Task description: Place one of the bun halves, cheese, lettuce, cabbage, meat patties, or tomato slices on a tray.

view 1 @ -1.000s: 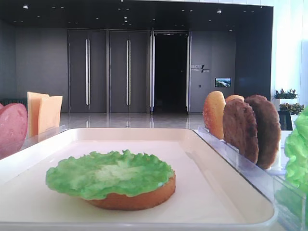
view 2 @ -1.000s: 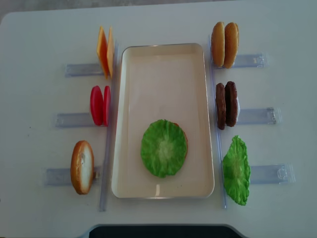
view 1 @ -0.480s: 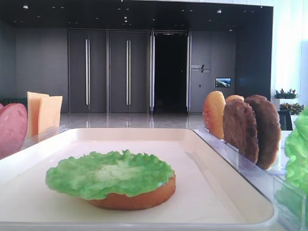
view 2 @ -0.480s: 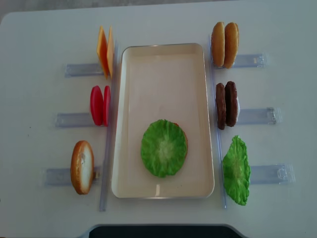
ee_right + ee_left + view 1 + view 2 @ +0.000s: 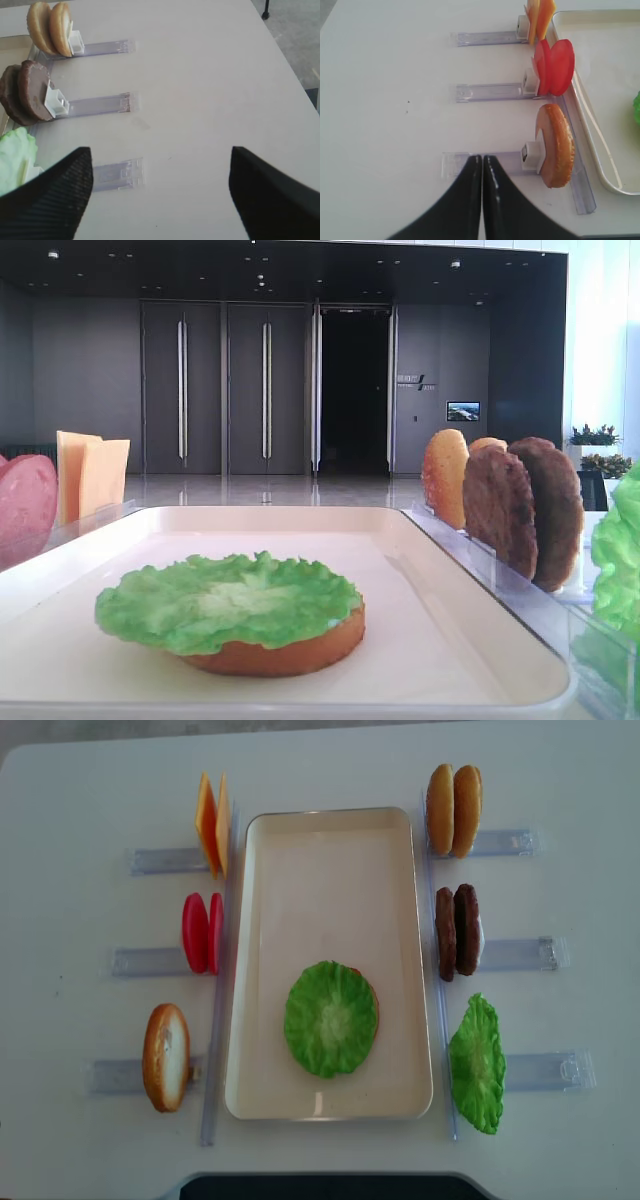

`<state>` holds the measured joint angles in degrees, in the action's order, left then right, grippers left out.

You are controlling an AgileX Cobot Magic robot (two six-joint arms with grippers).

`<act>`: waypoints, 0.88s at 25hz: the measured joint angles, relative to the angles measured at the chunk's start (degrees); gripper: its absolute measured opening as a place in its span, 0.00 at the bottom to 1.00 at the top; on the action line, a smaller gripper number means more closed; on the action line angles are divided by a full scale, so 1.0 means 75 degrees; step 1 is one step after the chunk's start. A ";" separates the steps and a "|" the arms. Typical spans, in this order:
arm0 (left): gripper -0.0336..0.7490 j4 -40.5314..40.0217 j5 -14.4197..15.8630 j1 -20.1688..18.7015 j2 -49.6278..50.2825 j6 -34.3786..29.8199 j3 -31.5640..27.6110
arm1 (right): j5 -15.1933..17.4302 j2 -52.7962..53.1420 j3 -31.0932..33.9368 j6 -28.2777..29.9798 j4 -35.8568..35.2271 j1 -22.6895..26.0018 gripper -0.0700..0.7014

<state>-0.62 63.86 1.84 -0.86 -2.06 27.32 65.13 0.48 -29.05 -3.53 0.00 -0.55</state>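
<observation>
A lettuce (image 5: 330,1018) leaf lies on a bun half (image 5: 290,652) near the front of the cream tray (image 5: 330,850). Left of the tray stand cheese (image 5: 212,823), tomato slices (image 5: 202,932) and a bun half (image 5: 166,1056). On the right stand two bun halves (image 5: 453,810), meat patties (image 5: 457,931) and another lettuce (image 5: 476,1065) leaf. No cabbage is in view. My right gripper (image 5: 160,150) hangs open over bare table, right of the racks. My left gripper (image 5: 482,157) is shut and empty, over the rack left of the bun half (image 5: 555,145). Neither gripper shows in the exterior views.
Clear plastic racks (image 5: 520,952) stick out to both sides of the tray and hold the food upright. A long clear rail (image 5: 212,1050) runs along the tray's left side. The table's right edge (image 5: 280,50) shows in the right wrist view.
</observation>
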 joint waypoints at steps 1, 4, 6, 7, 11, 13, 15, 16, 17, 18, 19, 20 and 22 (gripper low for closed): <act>0.04 0.0000 0.0000 0.0000 0.0000 0.0000 0.0000 | 0.0000 0.0000 0.0000 0.0000 0.0000 0.0000 0.78; 0.04 0.0000 0.0000 0.0000 0.0000 0.0000 0.0000 | 0.0000 0.0000 0.0000 0.0000 0.0000 0.0000 0.78; 0.04 0.0000 0.0000 0.0000 0.0000 0.0000 0.0000 | 0.0000 0.0000 0.0000 0.0007 0.0000 0.0000 0.78; 0.04 0.0000 0.0000 0.0000 0.0000 0.0000 0.0000 | 0.0000 0.0000 0.0000 0.0007 0.0000 0.0000 0.78; 0.04 0.0000 0.0000 0.0000 0.0000 0.0000 0.0000 | 0.0000 0.0000 0.0000 0.0007 0.0000 0.0000 0.78; 0.04 0.0000 0.0000 0.0000 0.0000 0.0000 0.0000 | 0.0000 0.0000 0.0000 0.0007 0.0000 0.0000 0.78; 0.04 0.0000 0.0000 0.0000 0.0000 0.0000 0.0000 | 0.0000 0.0000 0.0000 0.0007 0.0000 0.0000 0.78; 0.04 0.0000 0.0000 0.0000 0.0000 0.0000 0.0000 | 0.0000 0.0000 0.0000 0.0007 0.0000 0.0000 0.78; 0.04 0.0000 0.0000 0.0000 0.0000 0.0000 0.0000 | 0.0000 0.0000 0.0000 0.0007 0.0000 0.0000 0.78; 0.04 0.0000 0.0000 0.0000 0.0000 0.0000 0.0000 | 0.0000 0.0000 0.0000 0.0007 0.0000 0.0000 0.78; 0.04 0.0000 0.0000 0.0000 0.0000 0.0000 0.0000 | 0.0000 0.0000 0.0000 0.0007 0.0000 0.0000 0.78; 0.04 0.0000 0.0000 0.0000 0.0000 0.0000 0.0000 | 0.0000 0.0000 0.0000 0.0007 0.0000 0.0000 0.78; 0.04 0.0000 0.0000 0.0000 0.0000 0.0000 0.0000 | 0.0000 0.0000 0.0000 0.0007 0.0000 0.0000 0.78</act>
<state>-0.62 63.86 1.84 -0.86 -2.06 27.32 65.13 0.48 -29.05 -3.48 0.00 -0.55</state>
